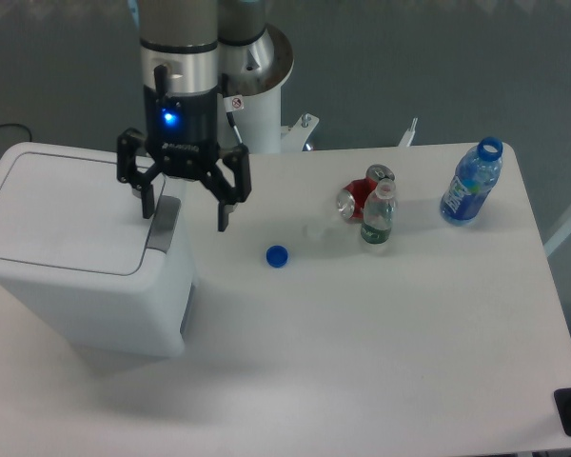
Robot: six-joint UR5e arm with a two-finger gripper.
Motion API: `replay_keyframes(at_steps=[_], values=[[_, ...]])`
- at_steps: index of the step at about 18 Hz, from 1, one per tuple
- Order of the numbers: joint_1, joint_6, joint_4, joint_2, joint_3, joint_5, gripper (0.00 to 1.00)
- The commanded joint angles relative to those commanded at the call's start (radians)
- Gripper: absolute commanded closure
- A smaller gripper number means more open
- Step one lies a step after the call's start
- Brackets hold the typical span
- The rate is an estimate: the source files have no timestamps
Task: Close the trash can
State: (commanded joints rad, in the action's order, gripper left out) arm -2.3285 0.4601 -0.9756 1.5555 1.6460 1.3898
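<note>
- The gripper (184, 216) hangs with its fingers spread wide and nothing between them, above the right edge of the trash can (86, 252).
- One fingertip sits over the grey latch tab (163, 224); the other hangs past the bin's right side, over bare table (362, 343).
- The trash can stands at the table's left end, its flat lid (62, 209) lying down flush on the body, its left side running out to the table's left edge.
- Just right of the bin lies a loose blue cap (277, 255), with bare surface between it and the bin wall.
- Farther right, near the back edge, a red can (359, 195) on its side touches a small clear bottle (378, 215) standing upright.
- A blue bottle (471, 183) stands close to the far right corner.
- The front half of the table is mostly bare white surface.
</note>
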Motion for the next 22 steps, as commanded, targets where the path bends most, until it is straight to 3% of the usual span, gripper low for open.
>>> replay_keyframes(at_steps=[5, 8, 14, 22], values=[[-0.069, 0.057, -0.011, -0.022, 0.009, 0.003, 0.0], [-0.117, 0.12, -0.046, -0.038, 0.014, 0.003, 0.0], [-0.224, 0.348, -0.172, -0.072, 0.018, 0.003, 0.0], [-0.34, 0.635, -0.233, -0.121, 0.064, 0.141, 0.0]])
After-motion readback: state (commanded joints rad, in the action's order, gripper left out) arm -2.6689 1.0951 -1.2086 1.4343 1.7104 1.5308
